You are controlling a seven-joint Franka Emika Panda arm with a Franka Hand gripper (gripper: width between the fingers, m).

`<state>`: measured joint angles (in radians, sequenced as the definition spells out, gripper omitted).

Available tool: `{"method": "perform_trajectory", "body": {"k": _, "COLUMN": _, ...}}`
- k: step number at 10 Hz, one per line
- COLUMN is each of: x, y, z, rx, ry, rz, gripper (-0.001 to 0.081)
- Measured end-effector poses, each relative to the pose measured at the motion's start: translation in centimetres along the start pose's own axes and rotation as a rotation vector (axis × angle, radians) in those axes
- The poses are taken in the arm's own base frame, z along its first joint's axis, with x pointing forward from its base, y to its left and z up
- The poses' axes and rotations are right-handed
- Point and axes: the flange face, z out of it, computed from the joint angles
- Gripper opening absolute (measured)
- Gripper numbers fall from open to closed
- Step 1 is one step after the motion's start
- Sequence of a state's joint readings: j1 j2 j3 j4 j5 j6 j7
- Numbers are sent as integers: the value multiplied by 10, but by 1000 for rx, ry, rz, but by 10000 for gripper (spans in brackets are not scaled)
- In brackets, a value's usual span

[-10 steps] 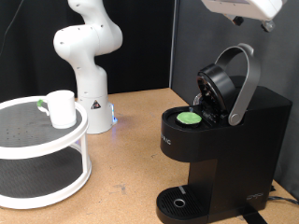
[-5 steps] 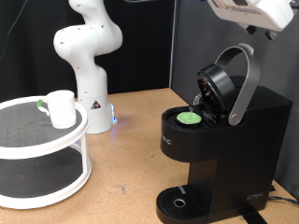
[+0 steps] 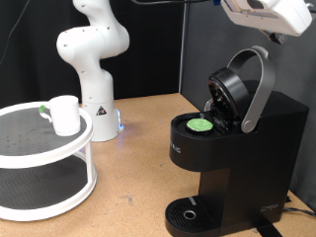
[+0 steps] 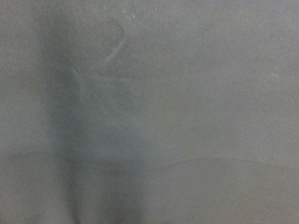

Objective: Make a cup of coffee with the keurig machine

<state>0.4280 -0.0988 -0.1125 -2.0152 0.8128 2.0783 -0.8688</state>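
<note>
Lab: table-mounted white robot arm (image 3: 91, 54)

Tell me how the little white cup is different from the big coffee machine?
The cup is small and white; the keurig machine is big, boxy and black. The cup sits on the round white shelf; the machine stands on the table. The machine's lid is up, with a green pod inside. Both stand upright.

Side-on exterior; wrist blank, nothing shared

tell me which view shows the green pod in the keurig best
The exterior view: the green-topped pod sits in plain sight in the keurig machine under its raised lid. The wrist view is only a grey blur, showing no pod.
</note>
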Motion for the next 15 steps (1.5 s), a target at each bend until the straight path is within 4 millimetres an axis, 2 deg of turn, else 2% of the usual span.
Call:
{"method": "perform_trajectory", "body": {"k": 1, "x": -1, "y": 1, "z": 0, "rx": -11, "ry": -2, "rz": -1, "gripper": 33}}
{"method": "perform_trajectory", "body": {"k": 2, "x": -2, "y": 3, "z": 0, "rx": -21, "ry": -9, "rz": 2, "gripper": 8}}
{"method": "perform_trajectory", "body": {"k": 10, "x": -11, "y": 16, "z": -6, "rx": -59, "ry": -42, "rz": 26, "gripper": 1}}
{"method": "perform_trajectory", "body": {"k": 15, "x": -18, "y": 22, "z": -21, "rx": -51, "ry": -56, "rz": 40, "gripper": 1}}
